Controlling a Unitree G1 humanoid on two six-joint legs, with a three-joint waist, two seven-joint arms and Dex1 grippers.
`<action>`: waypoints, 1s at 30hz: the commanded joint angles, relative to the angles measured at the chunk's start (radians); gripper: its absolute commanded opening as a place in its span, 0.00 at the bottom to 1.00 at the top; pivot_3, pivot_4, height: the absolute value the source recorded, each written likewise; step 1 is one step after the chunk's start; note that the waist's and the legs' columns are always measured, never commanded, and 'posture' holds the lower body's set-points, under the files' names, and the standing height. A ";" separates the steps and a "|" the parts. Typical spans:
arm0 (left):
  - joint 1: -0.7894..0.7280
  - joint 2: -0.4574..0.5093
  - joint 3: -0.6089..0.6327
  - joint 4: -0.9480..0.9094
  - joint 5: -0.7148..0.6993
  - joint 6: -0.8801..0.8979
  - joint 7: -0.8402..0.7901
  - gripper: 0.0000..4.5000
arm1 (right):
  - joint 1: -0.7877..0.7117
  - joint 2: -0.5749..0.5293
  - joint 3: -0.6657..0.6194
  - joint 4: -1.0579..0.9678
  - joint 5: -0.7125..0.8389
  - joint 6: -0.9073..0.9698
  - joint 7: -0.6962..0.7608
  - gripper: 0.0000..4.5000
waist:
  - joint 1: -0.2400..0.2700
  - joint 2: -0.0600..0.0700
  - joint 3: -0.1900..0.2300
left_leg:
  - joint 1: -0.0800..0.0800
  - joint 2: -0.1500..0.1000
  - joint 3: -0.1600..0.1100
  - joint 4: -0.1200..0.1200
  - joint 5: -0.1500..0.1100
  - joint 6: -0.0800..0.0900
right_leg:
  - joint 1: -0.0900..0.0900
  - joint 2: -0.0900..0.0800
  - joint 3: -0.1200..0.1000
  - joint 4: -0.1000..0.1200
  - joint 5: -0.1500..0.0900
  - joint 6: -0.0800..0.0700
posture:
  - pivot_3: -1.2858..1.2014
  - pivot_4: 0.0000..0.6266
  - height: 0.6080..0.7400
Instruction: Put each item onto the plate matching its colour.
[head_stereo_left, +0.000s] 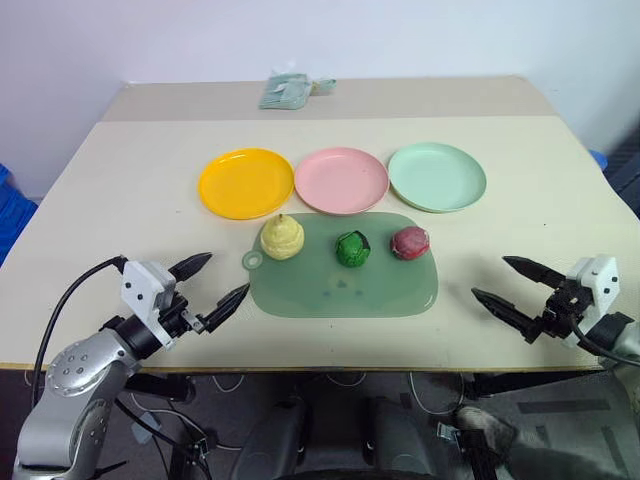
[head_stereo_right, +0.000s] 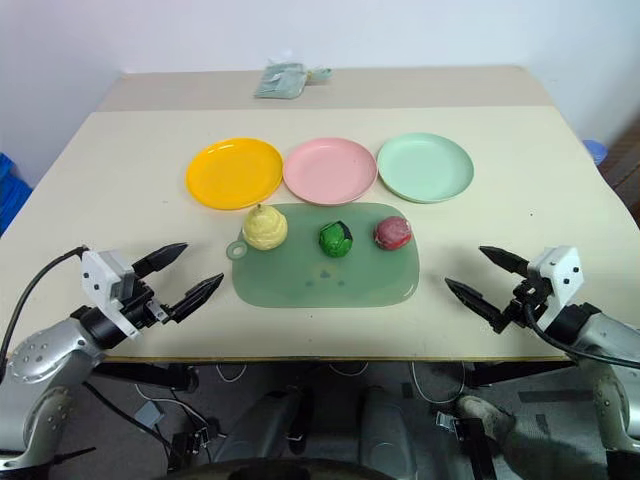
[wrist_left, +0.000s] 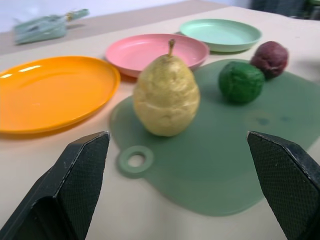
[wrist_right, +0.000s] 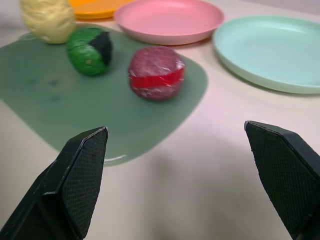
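Observation:
Three toy foods lie in a row on a translucent green cutting mat (head_stereo_left: 300, 290): a pale yellow pear (head_stereo_left: 282, 237) at its left, a dark green crinkled ball (head_stereo_left: 352, 249) in the middle, a maroon ball (head_stereo_left: 410, 242) at its right. Behind the mat stand a yellow-orange plate (head_stereo_left: 245, 183), a pink plate (head_stereo_left: 341, 180) and a mint green plate (head_stereo_left: 437, 177), all bare. My left gripper (head_stereo_left: 219, 285) hovers open left of the mat, pointing at the pear. My right gripper (head_stereo_left: 507, 284) stands open to the mat's right, with the maroon ball (wrist_right: 156, 72) nearest it.
A pale green packet (head_stereo_left: 290, 90) lies at the table's far edge. The table's front edge (head_stereo_left: 330, 366) runs just below both grippers. Blue objects (head_stereo_left: 12, 210) sit off the table's left side.

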 joint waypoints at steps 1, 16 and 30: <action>-0.015 0.022 0.012 -0.068 -0.030 0.043 0.018 1.00 | -0.010 -0.008 -0.030 -0.040 0.021 0.006 -0.001 0.99 | 0.001 0.000 0.000 | 0.000 0.000 0.000 0.000 0.000 0.000 | 0.000 0.000 0.000 0.000 0.000 0.000 | 0.52 0.24 1.00; -0.099 0.004 -0.025 -0.095 0.015 0.111 0.156 1.00 | -0.076 0.011 0.003 -0.023 0.003 0.002 -0.005 0.99 | 0.001 0.000 0.000 | 0.000 0.000 0.001 0.000 0.000 0.000 | 0.000 0.000 0.000 0.000 0.002 -0.003 | 0.52 0.24 1.00; -0.280 -0.110 -0.158 0.146 0.150 0.099 0.232 1.00 | -0.222 0.030 0.140 -0.082 0.041 -0.011 0.101 0.99 | 0.002 -0.001 0.000 | 0.000 0.000 0.001 0.001 0.000 0.000 | 0.000 0.000 0.000 0.000 0.004 0.000 | 0.52 0.24 1.00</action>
